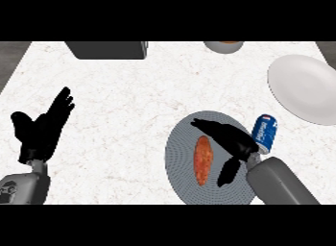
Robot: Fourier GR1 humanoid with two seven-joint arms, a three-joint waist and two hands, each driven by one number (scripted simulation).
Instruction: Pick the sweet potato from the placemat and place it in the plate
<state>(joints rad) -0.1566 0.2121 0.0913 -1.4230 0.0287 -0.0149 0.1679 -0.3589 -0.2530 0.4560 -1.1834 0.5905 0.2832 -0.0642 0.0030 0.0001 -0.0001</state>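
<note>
An orange sweet potato [203, 160] lies lengthwise on a round grey placemat [181, 163] near the counter's front edge. My right hand [230, 139] hovers over the mat just right of the sweet potato, fingers straight and pointing up-left, thumb hanging down beside it; it holds nothing. A large white plate [309, 89] lies at the right of the counter, apart from the mat. My left hand [42, 127] rests open at the left, fingers up.
A blue can [264, 133] lies close to my right wrist at the mat's right rim. A dark grey box [107, 49] stands at the back centre-left, and a bowl [224, 46] at the back edge.
</note>
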